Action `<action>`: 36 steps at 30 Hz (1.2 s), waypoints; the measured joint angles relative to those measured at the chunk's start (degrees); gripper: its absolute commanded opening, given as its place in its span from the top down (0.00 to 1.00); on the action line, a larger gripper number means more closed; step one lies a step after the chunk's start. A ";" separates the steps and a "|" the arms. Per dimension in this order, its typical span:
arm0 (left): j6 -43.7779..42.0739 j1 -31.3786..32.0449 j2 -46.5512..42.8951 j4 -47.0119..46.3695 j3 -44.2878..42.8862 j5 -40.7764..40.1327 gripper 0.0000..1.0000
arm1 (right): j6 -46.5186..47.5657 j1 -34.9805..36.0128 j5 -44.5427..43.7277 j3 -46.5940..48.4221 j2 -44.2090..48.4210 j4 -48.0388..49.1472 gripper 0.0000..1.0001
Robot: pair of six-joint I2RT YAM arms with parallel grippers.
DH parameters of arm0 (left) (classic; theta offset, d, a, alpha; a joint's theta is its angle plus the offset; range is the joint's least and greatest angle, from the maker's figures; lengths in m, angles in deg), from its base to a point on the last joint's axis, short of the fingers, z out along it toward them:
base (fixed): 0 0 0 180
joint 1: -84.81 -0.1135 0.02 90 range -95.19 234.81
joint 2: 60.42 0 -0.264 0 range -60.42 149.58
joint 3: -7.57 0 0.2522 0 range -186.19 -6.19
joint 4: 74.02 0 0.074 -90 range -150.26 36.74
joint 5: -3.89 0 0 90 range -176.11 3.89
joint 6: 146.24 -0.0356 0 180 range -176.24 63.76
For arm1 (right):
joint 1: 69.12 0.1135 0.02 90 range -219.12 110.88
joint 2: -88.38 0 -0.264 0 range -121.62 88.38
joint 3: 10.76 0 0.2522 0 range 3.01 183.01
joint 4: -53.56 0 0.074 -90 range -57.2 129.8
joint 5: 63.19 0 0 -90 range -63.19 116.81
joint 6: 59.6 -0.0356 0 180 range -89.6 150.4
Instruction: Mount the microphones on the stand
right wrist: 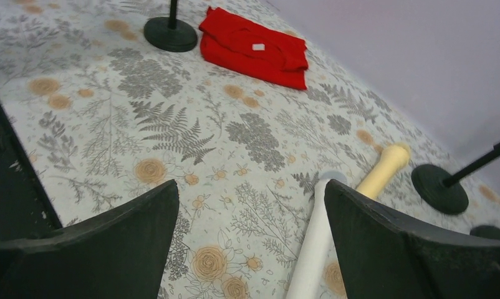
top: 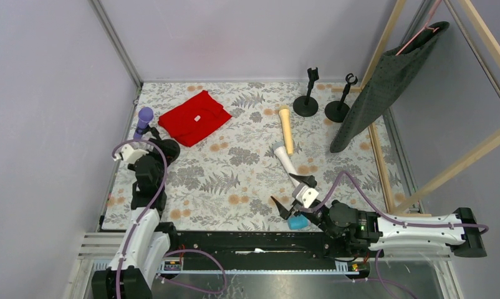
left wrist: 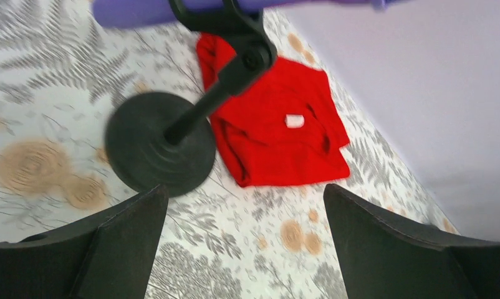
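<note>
Three microphones lie loose on the patterned surface: the cream-yellow microphone and the white microphone near the middle, and the light blue microphone at the near edge. The purple microphone is seated in the clip of the left stand. Each is judged light, rigid and smooth, liable to roll; the slim handle should be gripped at mid-length. The left hand is spread wide and empty, just short of that stand. The right hand is likewise spread, nothing held; the white microphone lies under its gap.
</note>
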 measured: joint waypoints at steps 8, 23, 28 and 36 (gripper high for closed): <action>5.86 5.11 9.14 2.99 0.00 10.88 0.01 | -12.28 0.00 -13.68 6.21 -10.99 -3.17 0.06; 2.69 25.75 19.67 -13.09 -0.33 20.81 0.01 | -36.61 -34.67 -2.12 21.18 -22.53 -26.77 0.08; 1.70 26.62 21.59 -19.78 -0.17 22.60 0.01 | -40.02 -49.99 7.45 24.37 -26.29 -28.59 0.08; 0.81 27.96 30.42 -31.26 1.95 23.06 0.01 | -42.91 -59.43 16.65 29.53 -33.55 -28.79 0.08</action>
